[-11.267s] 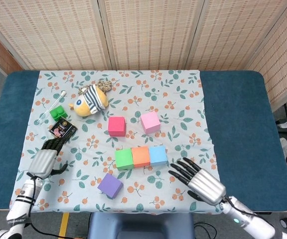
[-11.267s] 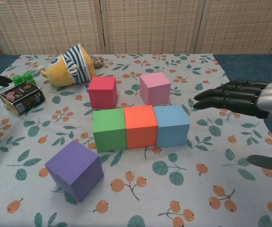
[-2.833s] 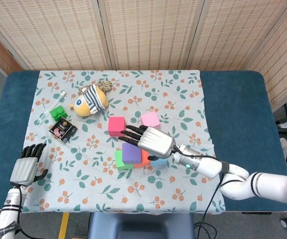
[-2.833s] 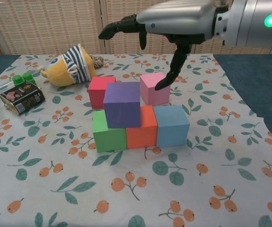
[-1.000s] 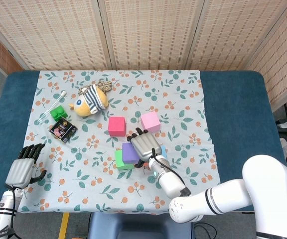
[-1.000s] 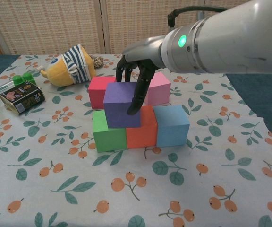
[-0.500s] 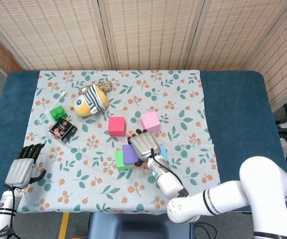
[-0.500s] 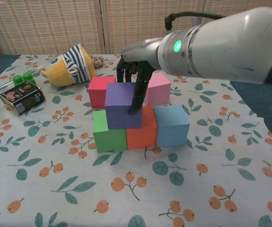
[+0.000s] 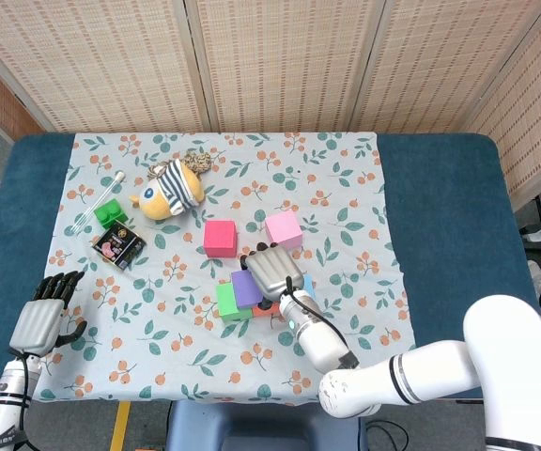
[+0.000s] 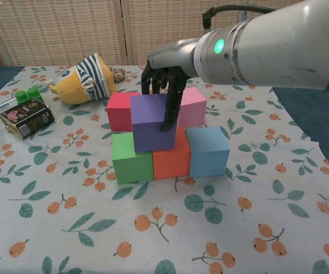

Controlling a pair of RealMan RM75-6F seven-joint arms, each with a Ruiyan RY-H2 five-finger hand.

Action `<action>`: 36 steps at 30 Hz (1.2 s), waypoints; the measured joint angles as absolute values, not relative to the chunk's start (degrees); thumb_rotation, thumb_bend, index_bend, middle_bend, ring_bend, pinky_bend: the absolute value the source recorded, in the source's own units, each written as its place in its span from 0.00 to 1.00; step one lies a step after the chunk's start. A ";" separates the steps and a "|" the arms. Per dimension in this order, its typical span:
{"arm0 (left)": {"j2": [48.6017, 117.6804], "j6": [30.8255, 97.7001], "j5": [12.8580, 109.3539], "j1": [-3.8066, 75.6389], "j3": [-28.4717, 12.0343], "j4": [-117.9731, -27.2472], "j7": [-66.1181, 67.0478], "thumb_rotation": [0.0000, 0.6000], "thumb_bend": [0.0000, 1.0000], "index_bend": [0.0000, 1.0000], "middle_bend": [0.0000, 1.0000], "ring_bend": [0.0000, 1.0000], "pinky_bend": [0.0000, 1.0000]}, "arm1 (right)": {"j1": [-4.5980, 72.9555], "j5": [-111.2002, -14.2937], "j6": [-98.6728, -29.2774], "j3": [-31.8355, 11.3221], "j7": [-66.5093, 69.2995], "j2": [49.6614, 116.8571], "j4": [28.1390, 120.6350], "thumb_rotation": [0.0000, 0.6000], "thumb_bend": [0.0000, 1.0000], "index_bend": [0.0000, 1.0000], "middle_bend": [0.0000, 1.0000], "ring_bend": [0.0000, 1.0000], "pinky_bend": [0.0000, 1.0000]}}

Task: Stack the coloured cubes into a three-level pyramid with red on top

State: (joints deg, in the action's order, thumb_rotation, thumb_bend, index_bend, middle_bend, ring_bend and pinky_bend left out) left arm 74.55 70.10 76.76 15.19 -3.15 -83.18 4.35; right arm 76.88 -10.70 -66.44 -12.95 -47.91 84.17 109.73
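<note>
A purple cube (image 10: 153,123) sits on top of the green cube (image 10: 132,157) and the orange cube (image 10: 172,155), which stand in a row with the blue cube (image 10: 208,151). My right hand (image 10: 164,71) reaches down over the purple cube and grips it, one finger (image 10: 170,114) on its right face and the others behind it. Just behind the row stand the red cube (image 10: 121,111) and the pink cube (image 10: 192,107). In the head view my right hand (image 9: 269,270) covers only the right part of the purple cube (image 9: 245,288). My left hand (image 9: 38,324) hangs empty at the table's near left edge.
A striped plush toy (image 10: 84,77) lies at the back left. Left of it are a dark snack packet (image 10: 26,117) and a small green block (image 9: 109,211). The floral cloth (image 10: 210,228) covers the middle of the blue table (image 9: 449,216).
My right hand came down onto the purple cube, and the cube has moved from the table at the front left onto the green and orange cubes. The left hand has moved to the left.
</note>
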 measured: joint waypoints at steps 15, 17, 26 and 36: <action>74.68 69.95 76.50 15.20 -3.13 -83.31 4.98 1.00 0.35 0.00 0.05 0.04 0.07 | 77.44 -8.34 -61.08 -12.73 -48.98 80.15 110.94 1.00 0.18 0.44 0.33 0.17 0.26; 74.71 69.92 76.52 15.21 -3.09 -83.31 5.02 1.00 0.35 0.00 0.05 0.04 0.07 | 77.67 -8.26 -60.98 -12.49 -49.07 80.27 110.63 1.00 0.18 0.44 0.33 0.17 0.26; 74.67 69.95 76.47 15.17 -3.11 -83.35 5.02 1.00 0.35 0.00 0.05 0.04 0.07 | 78.12 -8.51 -60.10 -11.93 -48.30 81.34 109.42 1.00 0.18 0.42 0.34 0.17 0.26; 74.62 69.80 76.29 15.23 -3.23 -83.22 4.86 1.00 0.35 0.00 0.05 0.04 0.07 | 78.51 -8.71 -59.96 -11.89 -47.34 82.11 108.52 1.00 0.18 0.41 0.34 0.17 0.26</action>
State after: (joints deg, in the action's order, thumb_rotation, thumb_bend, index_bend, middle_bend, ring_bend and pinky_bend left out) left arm 74.62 69.80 76.29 15.23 -3.23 -83.22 4.86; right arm 78.51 -8.71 -59.96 -11.89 -47.34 82.11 108.52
